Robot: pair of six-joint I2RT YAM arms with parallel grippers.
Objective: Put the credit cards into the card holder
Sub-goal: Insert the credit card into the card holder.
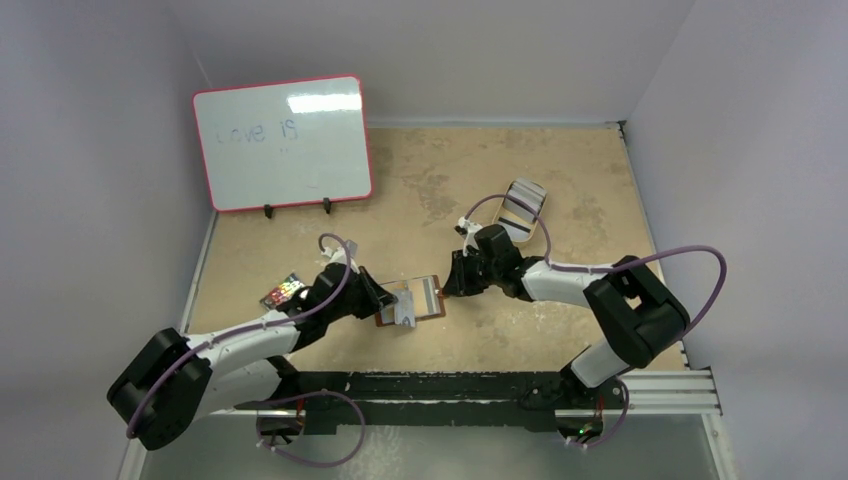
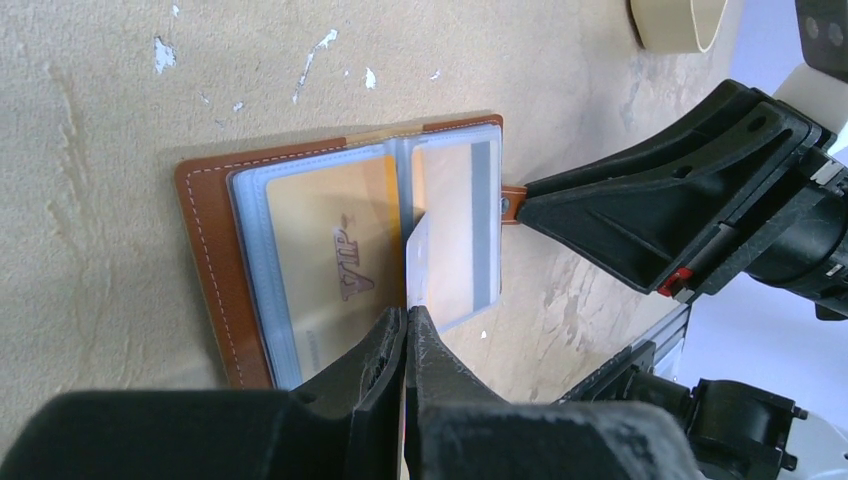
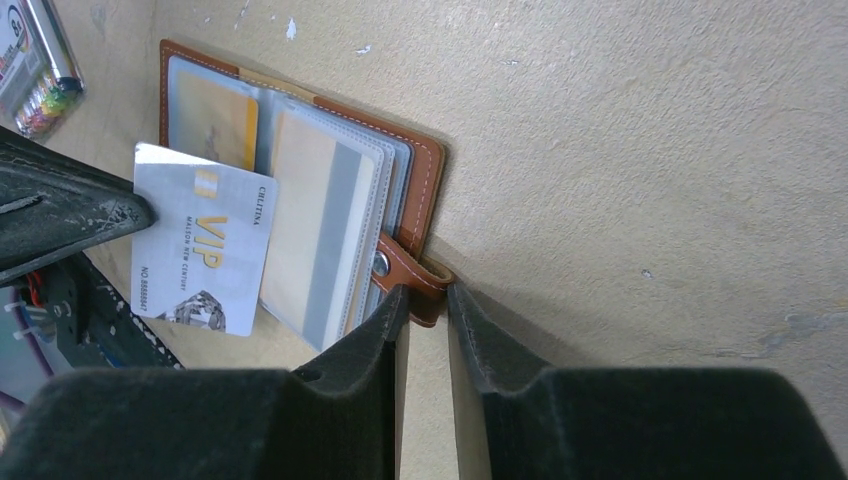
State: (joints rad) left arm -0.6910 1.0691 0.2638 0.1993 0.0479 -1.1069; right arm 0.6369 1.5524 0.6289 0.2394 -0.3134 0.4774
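While the left jaws pinch the white card (image 3: 200, 250) tight, its free corner over the clear sleeves (image 3: 392, 185) of the open holder (image 3: 425, 170) flat on the worktop (image 3: 650, 150), the right jaws straddle the snap tab (image 3: 412, 272) at a narrow gap; whether they grip it cannot be told. Best to pin that tab first, then square the card's edge to an empty sleeve mouth and slide in shallow, lest the sleeves buckle or the holder skid.

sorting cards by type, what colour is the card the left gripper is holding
Pale silver-grey with gold VIP lettering. The card shows best in the right wrist view.
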